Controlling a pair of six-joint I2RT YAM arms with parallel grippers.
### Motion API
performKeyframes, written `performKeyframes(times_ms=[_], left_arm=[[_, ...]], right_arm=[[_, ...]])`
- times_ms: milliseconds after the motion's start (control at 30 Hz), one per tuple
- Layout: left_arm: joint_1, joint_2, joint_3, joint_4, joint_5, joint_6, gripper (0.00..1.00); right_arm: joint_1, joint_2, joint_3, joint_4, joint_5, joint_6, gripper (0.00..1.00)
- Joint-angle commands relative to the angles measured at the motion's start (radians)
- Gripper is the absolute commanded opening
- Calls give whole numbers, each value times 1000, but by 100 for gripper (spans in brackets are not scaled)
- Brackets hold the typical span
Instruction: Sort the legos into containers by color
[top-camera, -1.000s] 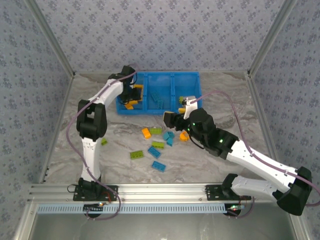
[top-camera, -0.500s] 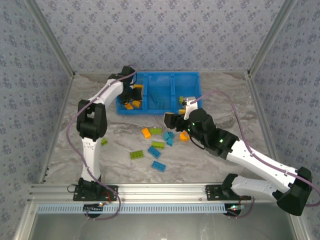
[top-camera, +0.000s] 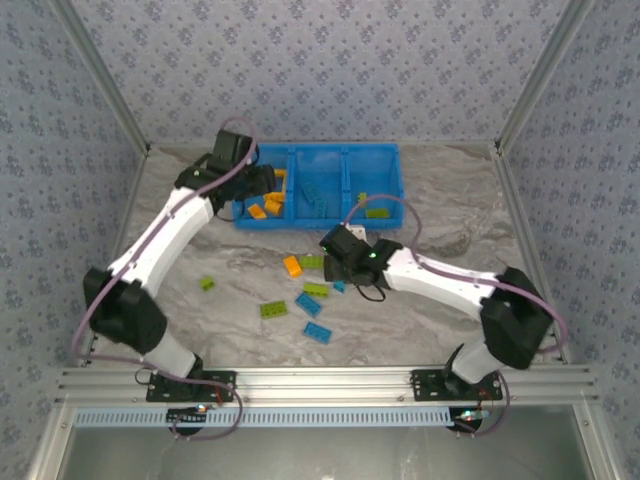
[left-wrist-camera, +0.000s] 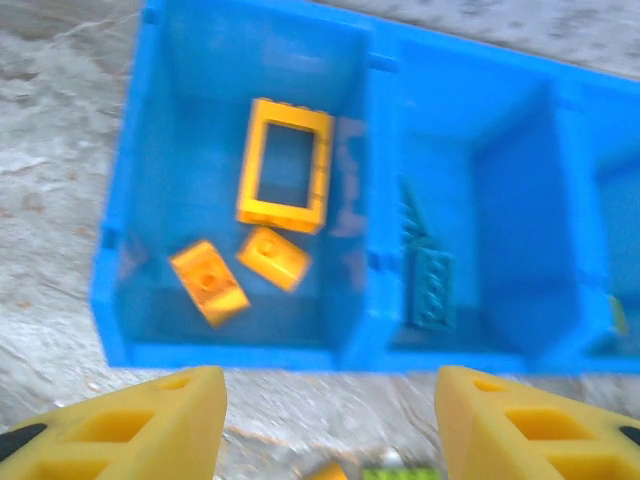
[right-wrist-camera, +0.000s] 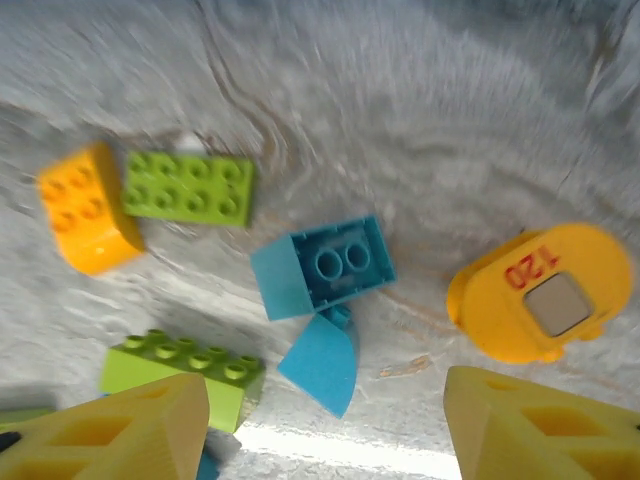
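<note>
Pickup is in hand: right gripper (right-wrist-camera: 325, 405) hangs wide, empty, over a blue brick (right-wrist-camera: 322, 262) just before the bin (left-wrist-camera: 240, 352); it needs lowering and pinching. Left gripper (left-wrist-camera: 330, 410) gapes empty above the bin's front wall.

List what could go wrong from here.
1. The right claw hangs open over a tight cluster. Closing on the blue brick may also catch the wedge against it, or nudge the green brick by one finger.
2. That blue brick lies hollow side up, so it may slip.
3. The left claw is open just before the bin; moving forward, it could clip the near wall.
</note>
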Motion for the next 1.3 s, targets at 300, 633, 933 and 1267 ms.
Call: performKeyframes(times_ms=[300,633,933,1267], left_arm=[[-325,-331,-345,79,-117,-96,58],[-459,-546,-486,164,-171,-67,58],[-483,-577,-488,123,-191,-72,57],[-492,-586,-456,126,-194,-50,56]], right_arm=[[-59,146,152,-45,-120,384,74],[-139,265,129,43,-247,633,74],[-144,305,132,49,-251,649,74],[-140,331,143,31,-222,679,50]])
